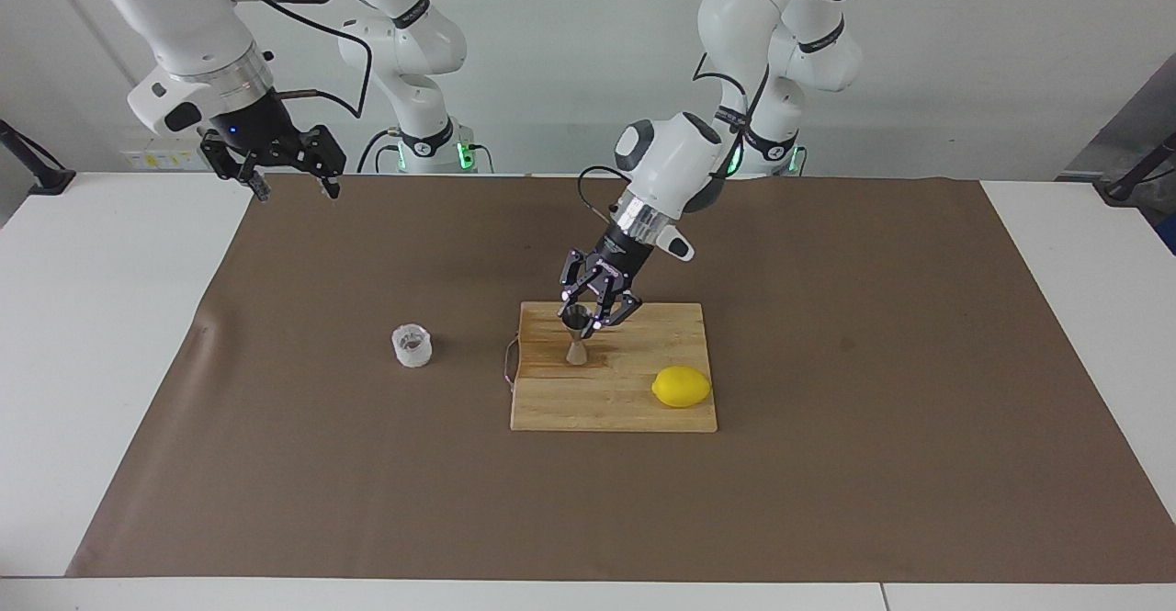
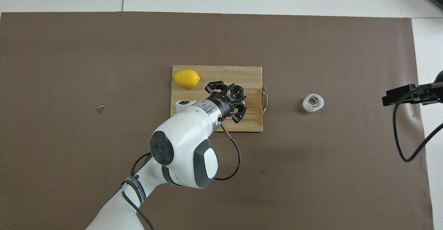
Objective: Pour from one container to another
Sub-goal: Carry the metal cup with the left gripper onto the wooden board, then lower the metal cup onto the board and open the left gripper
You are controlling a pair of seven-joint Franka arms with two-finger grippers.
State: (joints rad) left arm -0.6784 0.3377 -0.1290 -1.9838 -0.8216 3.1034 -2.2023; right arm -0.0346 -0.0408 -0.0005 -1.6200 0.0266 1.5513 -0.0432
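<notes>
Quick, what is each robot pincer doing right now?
Left pincer: shut on the steel jigger, over the cutting board.
Right pincer: open, holding nothing, waiting over the table's edge.

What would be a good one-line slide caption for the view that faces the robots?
Left claw holds a steel jigger above a cutting board beside a lemon; a ridged clear cup waits nearby.
</notes>
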